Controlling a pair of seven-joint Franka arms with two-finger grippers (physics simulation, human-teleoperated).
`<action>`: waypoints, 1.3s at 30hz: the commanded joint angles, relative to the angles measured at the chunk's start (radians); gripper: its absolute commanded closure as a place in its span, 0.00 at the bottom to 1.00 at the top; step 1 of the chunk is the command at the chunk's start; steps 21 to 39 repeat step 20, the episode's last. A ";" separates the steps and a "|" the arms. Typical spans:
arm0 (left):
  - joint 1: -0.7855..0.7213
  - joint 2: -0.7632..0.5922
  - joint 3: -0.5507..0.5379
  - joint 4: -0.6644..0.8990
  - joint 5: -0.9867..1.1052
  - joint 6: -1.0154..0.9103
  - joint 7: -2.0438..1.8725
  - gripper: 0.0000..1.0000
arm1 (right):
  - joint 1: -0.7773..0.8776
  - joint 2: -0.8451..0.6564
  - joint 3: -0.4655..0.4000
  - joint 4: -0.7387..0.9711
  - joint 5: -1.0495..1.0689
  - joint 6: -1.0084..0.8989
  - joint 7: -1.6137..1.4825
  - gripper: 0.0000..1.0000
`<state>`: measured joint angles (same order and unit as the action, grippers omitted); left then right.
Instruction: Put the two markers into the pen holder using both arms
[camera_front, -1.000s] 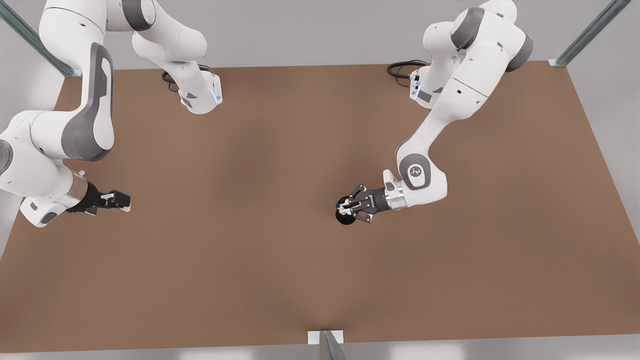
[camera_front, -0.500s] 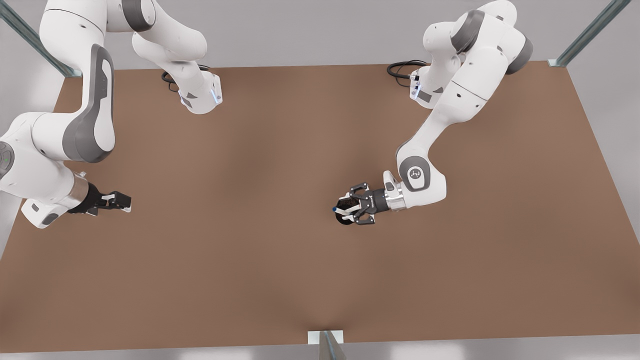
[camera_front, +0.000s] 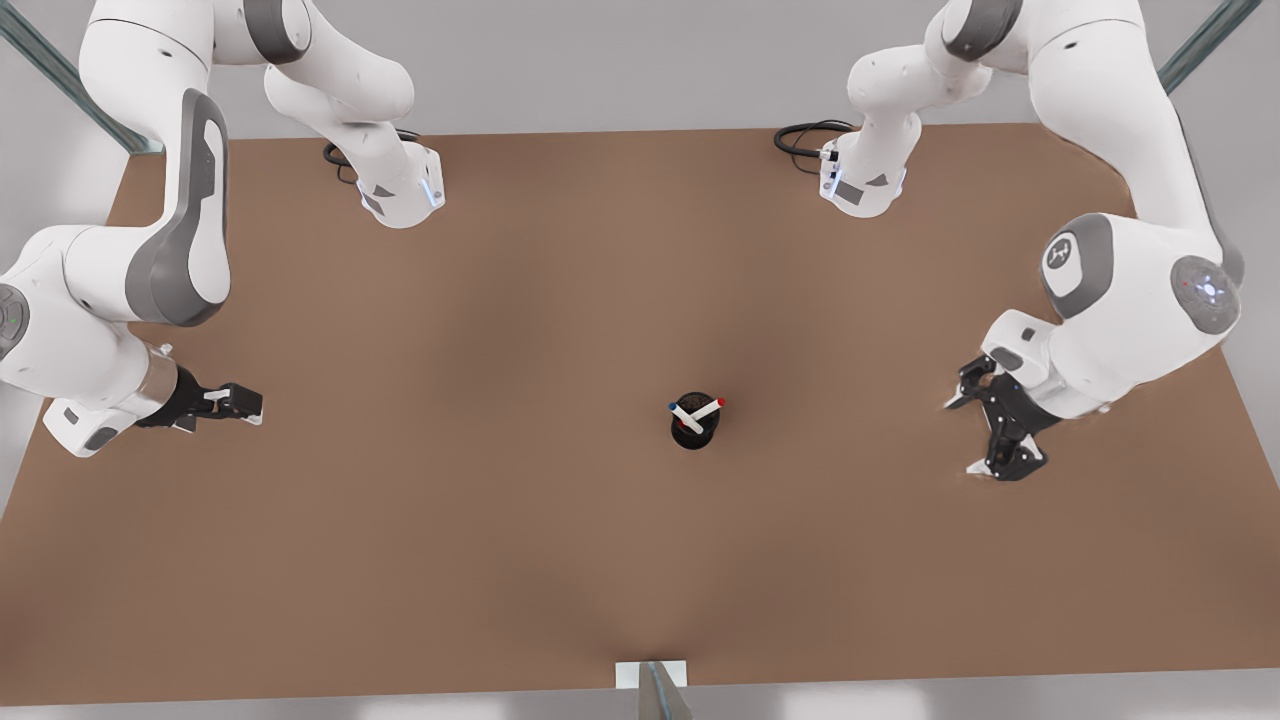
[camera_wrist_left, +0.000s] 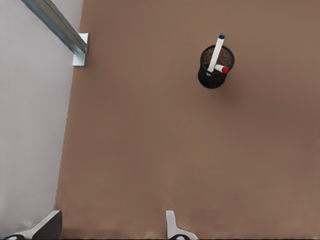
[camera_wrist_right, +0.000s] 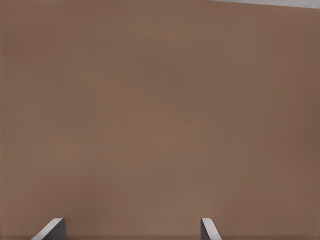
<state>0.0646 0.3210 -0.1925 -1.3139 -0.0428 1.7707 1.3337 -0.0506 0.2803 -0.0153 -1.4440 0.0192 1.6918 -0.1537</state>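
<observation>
- While the red marker (camera_front: 710, 408) and blue marker (camera_front: 683, 412) stand crossed, leaning, in the pen holder (camera_front: 691, 438) mid-worktop (camera_front: 500, 560), the right gripper (camera_front: 240, 403) waits near the front view's left edge, fingers parted and empty.
- The left gripper (camera_front: 985, 440), spread and empty, hovers nearer the holder, by the front view's right edge.

2 markers (camera_front: 697, 411) in pen holder (camera_front: 692, 434)

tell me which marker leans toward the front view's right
The red-capped marker; its top tilts right over the pen holder rim, while the blue-capped marker tilts left.
</observation>
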 joint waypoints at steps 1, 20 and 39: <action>-0.123 -0.076 0.145 -0.015 0.107 -0.211 -1.495 0.00 | 0.000 -0.001 0.000 0.001 0.001 0.000 -0.001 0.00; -0.192 -0.054 0.182 0.008 0.115 -0.223 -1.656 0.00 | -0.025 -0.001 0.000 0.002 0.061 0.035 0.003 0.00; -0.192 -0.054 0.182 0.008 0.115 -0.223 -1.656 0.00 | -0.025 -0.001 0.000 0.002 0.061 0.035 0.003 0.00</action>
